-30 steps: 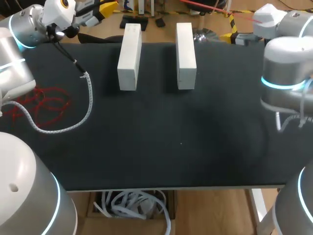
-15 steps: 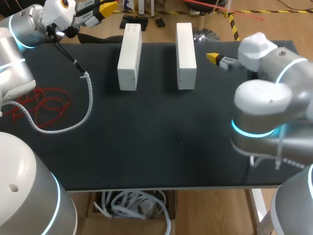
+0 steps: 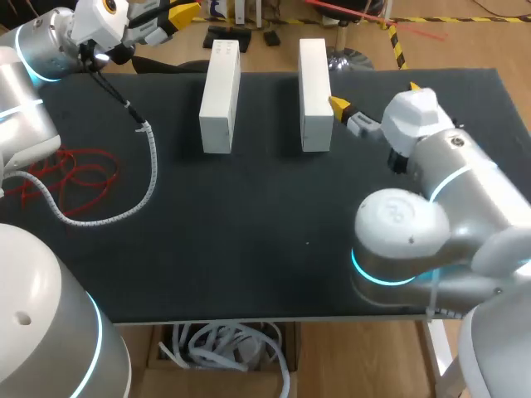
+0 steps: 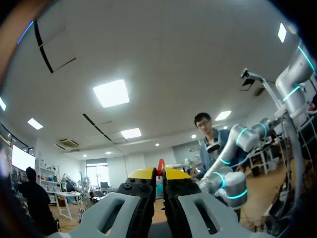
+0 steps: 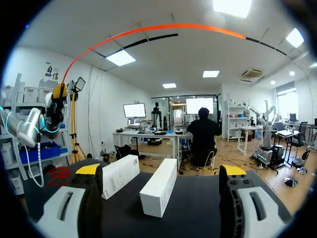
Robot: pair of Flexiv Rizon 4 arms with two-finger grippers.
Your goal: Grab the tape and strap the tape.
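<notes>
Head view: right gripper (image 3: 375,96) spread wide, empty, just beside the right box (image 3: 315,91); left gripper (image 4: 159,172) pinched closed, holding the red tape.

This is a robotics laboratory workstation, identified by the following items. Two pale grey jointed arms, the left arm (image 3: 37,50) and the right arm (image 3: 431,207), flank a table (image 3: 249,265) covered with a black mat. Each arm carries lit cyan rings at its joints. The right gripper (image 5: 160,170) has two fingers with yellow tips. A spiral-wrapped cable (image 3: 152,170) runs from the left arm across the mat. A left white block (image 3: 220,95) and a right white block (image 3: 315,93) lie parallel at the far side. A loose red cord (image 3: 70,174) lies at the left.
</notes>
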